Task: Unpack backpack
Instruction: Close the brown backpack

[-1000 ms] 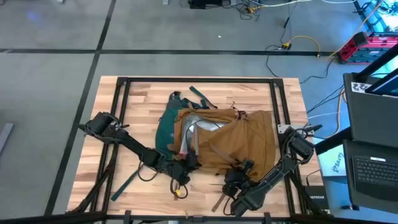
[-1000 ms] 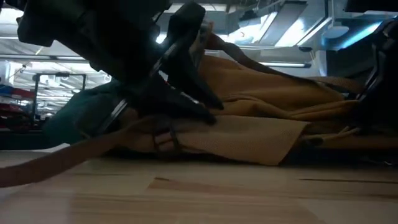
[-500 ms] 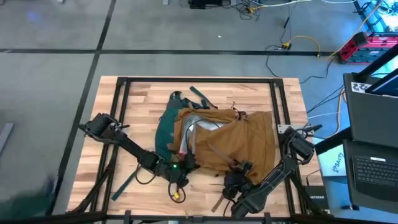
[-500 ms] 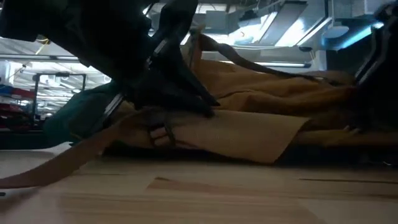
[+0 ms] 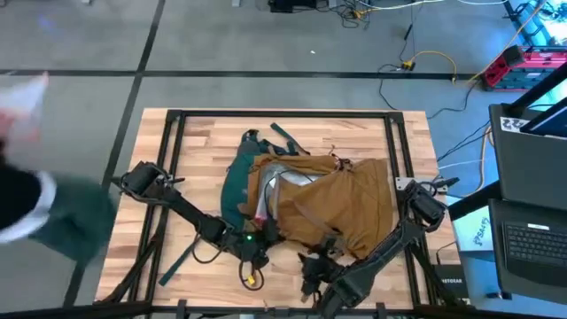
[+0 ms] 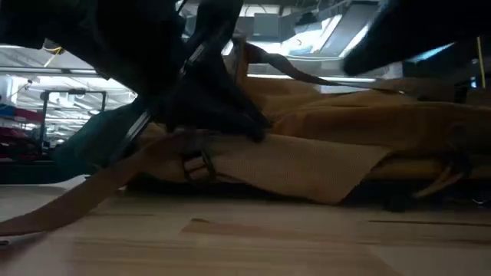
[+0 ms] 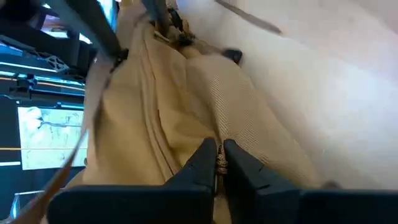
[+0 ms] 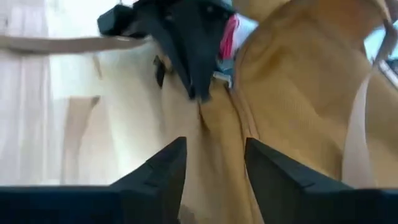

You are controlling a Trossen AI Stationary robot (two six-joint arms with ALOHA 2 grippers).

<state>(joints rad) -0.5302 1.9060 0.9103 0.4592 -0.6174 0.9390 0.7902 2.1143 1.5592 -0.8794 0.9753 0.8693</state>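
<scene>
The backpack (image 5: 332, 199) lies flat mid-table, tan cloth up, with its teal back panel (image 5: 235, 190) toward the left. Its mouth shows grey lining (image 5: 288, 182) and something pink (image 8: 230, 34) inside. My left gripper (image 5: 255, 237) is shut on the tan cloth at the pack's near left corner. My right gripper (image 8: 214, 163) stands open just above the tan cloth at the pack's near edge (image 5: 312, 262), pointing at the left gripper (image 8: 186, 43). A tan strap with a buckle (image 6: 196, 162) trails from the pack onto the table. My left gripper pinches a small bit of the tan cloth at a seam (image 7: 219, 164) between its two fingertips. Whether that bit is a zip pull or a fold of cloth cannot be told. The fingers (image 6: 230, 115) come slanting down from the table's left. The pack stays on the table.
Black frame rails (image 5: 173, 142) run round the table top. A small yellow thing (image 5: 252, 277) and a dark strap (image 5: 177, 264) lie near the front left. A tan strap end (image 5: 310, 289) lies at the front edge. A blurred person (image 5: 35, 213) moves beside the table's left side.
My right gripper has gone toward the table's left along the pack's near edge, closing on the left gripper. My left gripper has drawn slightly toward the left, its hold unchanged, and the strap's buckle has shifted with it. A person has come into view at the left.
</scene>
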